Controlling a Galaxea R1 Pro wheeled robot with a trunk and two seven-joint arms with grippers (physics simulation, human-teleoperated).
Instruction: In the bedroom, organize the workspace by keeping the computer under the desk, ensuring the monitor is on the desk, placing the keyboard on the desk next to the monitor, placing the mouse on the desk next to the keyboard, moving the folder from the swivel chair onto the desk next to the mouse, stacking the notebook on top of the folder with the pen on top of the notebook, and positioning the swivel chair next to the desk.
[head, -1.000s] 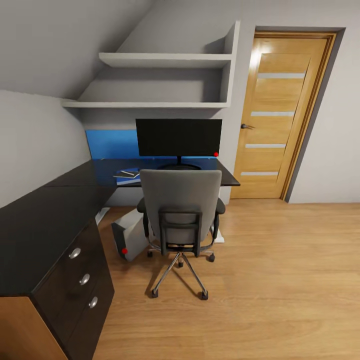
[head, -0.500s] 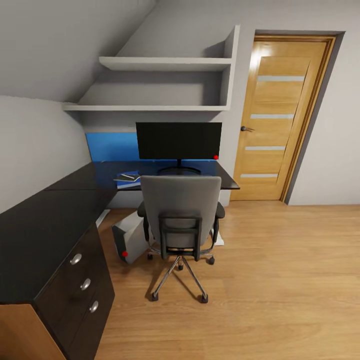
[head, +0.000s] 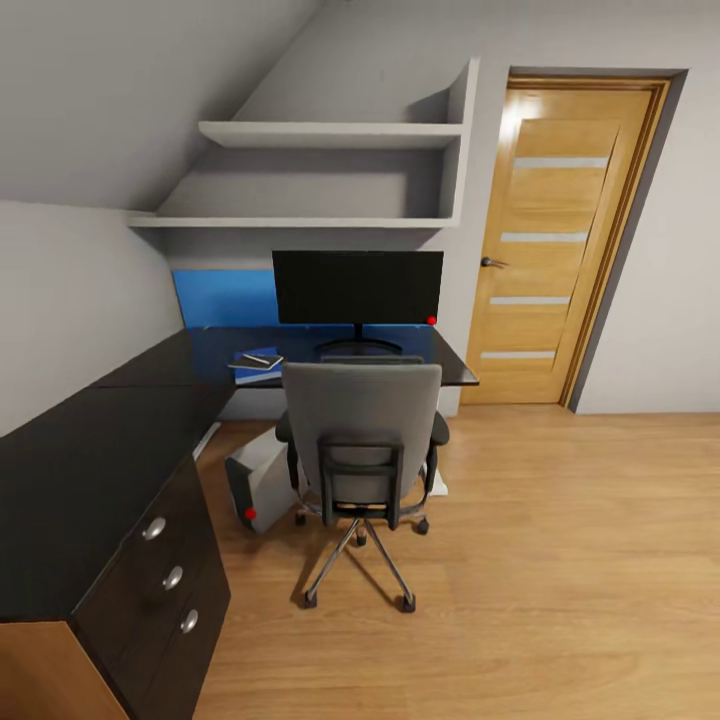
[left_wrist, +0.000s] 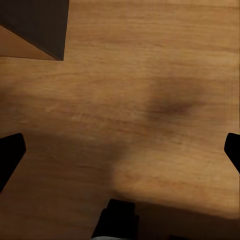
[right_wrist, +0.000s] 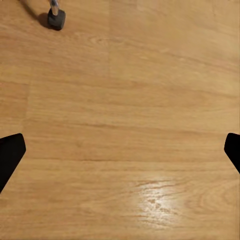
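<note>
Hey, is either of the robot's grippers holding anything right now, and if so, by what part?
Nothing is held. The left gripper and the right gripper are both open, fingers spread wide over bare wooden floor.

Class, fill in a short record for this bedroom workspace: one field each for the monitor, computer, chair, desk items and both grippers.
monitor: upright on the desk
computer: on the floor beneath the desk
swivel chair: facing the monitor
folder: on the desk, left of the monitor, something small on top
left gripper: open, above wood floor
right gripper: open, above wood floor
</note>
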